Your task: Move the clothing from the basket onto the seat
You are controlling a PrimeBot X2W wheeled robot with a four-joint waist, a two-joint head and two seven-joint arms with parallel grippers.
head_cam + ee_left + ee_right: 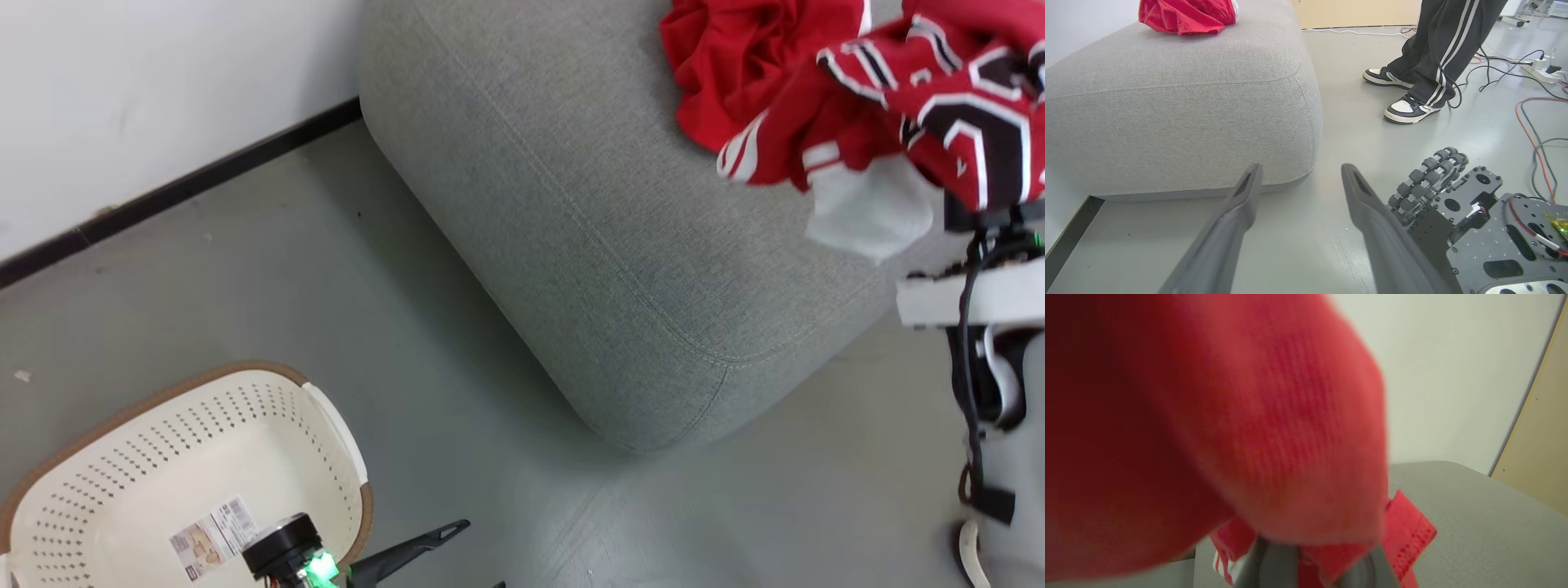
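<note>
The cream basket [98,490] stands on the floor at lower left, holding nothing but its paper label [211,541]. My left gripper [482,555] hangs open just right of it; its fingers [1249,192] point at the grey seat [1167,102]. One plain red garment [727,73] lies bunched on the seat [588,204]. A second piece of red clothing with black-and-white lettering [963,106] and white cloth [869,208] hangs over the seat's right side, draped over my right gripper [1318,555], which is shut on it. Red fabric [1208,416] hides the fingertips.
A white wall with a black baseboard [180,188] runs behind the basket. A person's feet [1404,110] stand on the floor beyond the seat, among cables [1531,134] and a power strip [1541,67]. My wheeled base [1453,196] sits right of the left gripper.
</note>
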